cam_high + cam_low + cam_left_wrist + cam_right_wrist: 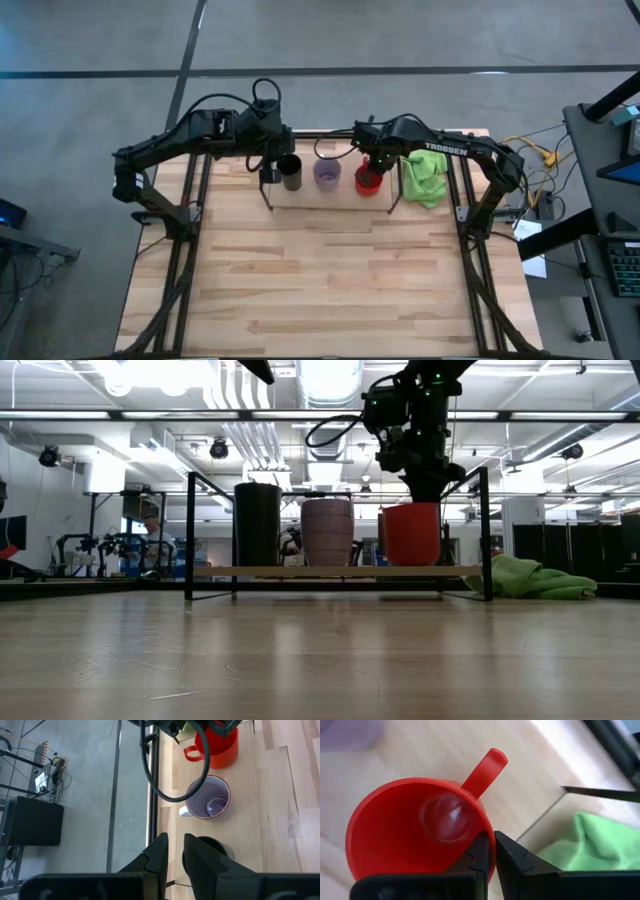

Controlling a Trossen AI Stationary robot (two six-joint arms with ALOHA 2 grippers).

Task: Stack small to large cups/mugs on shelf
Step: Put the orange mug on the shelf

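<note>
Three cups on the shelf (330, 205), both arms reaching over it.

High view: left gripper (268, 172), fingers near together, beside the black tumbler (290, 173); purple cup (327, 174) mid-shelf. Right wrist view: right gripper (493, 851) pinches the red mug (410, 827) rim at shelf's end.

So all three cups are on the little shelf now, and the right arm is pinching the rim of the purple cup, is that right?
Not quite. The right gripper is pinching the rim of the red mug, not the purple cup, as the right wrist view shows. The rest holds: the black tumbler, purple cup and red mug all stand in a row on the shelf.
</note>
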